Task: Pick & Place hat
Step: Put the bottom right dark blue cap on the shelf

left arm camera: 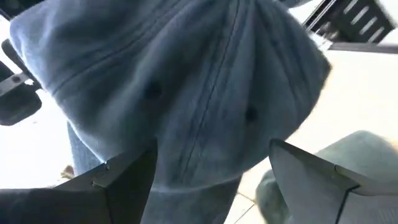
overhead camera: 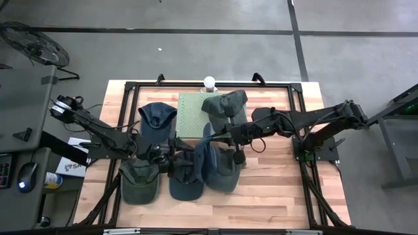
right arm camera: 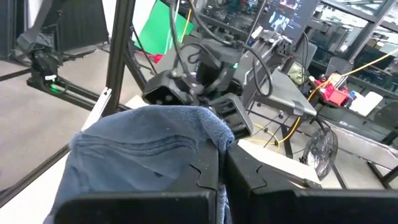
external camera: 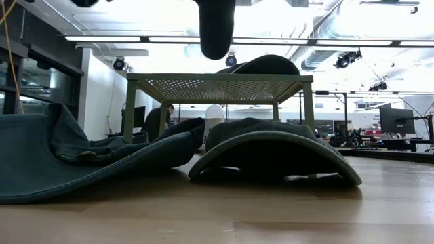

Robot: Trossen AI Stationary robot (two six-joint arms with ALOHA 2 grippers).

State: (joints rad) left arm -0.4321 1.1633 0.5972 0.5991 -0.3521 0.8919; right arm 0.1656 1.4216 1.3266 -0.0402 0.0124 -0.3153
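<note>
Several caps lie on the wooden table. My right gripper reaches in from the right and is shut on a blue cap near the table's middle. In the right wrist view the cap's cloth bunches up in front of the gripper. My left gripper comes from the left and is open. Its fingers stand on either side of a blue cap's crown. An olive cap rests on the green perforated stand. My right gripper pinches a raised fold of the blue cap's cloth between its two fingers. That part is lifted, and the cloth hangs slack below and to one side. Which part of the cap it is does not show. My left gripper: I cannot tell whether its open fingers touch the crown.
Another blue cap lies left of the stand, an olive cap and a blue cap lie near the table's near edge. A white knob stands behind the stand. The black frame rims the table.
</note>
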